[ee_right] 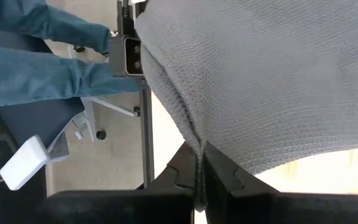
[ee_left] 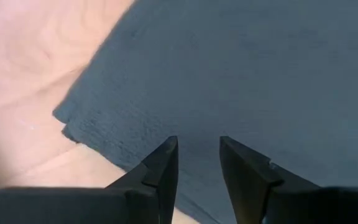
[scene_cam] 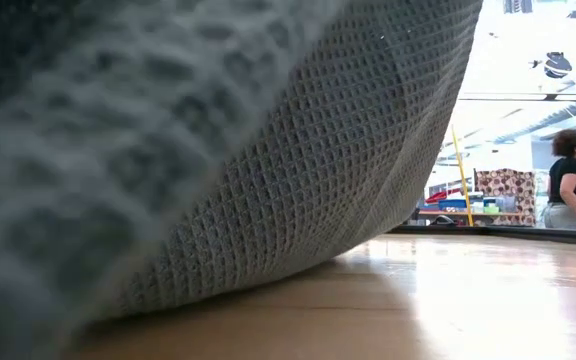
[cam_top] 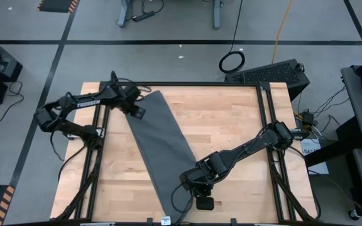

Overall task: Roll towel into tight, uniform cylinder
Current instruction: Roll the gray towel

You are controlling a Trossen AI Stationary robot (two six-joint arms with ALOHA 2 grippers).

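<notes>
Two arms: both dark, both at the towel; left one at the far end, right one at the near end
Table [cam_top: 231, 125]: pale wooden planks, smooth, with a dark frame around; it carries everything
Towel [cam_top: 162, 150]: dark grey soft cloth, folded to a long narrow strip; it lies on the table diagonally, from the far left side toward the near edge; not yet a roll, I judge the rolling is not begun; in the low view the weave shows as a fine waffle grid, and the near end is lifted off the wood
Long axis: it runs from the left gripper down to the right gripper; so each arm is nearest to its own end
Right gripper [ee_right: 199, 163]: fingers closed together, they pinch a fold of the towel between them at the near end; the cloth hangs from this pinch
Left gripper [ee_left: 197, 163]: fingers a little apart, narrow gap, nothing between them; it hovers just over the far end, near a corner of the layered edge
White tag [cam_top: 165, 220]: small, at the near edge of the towel
</notes>
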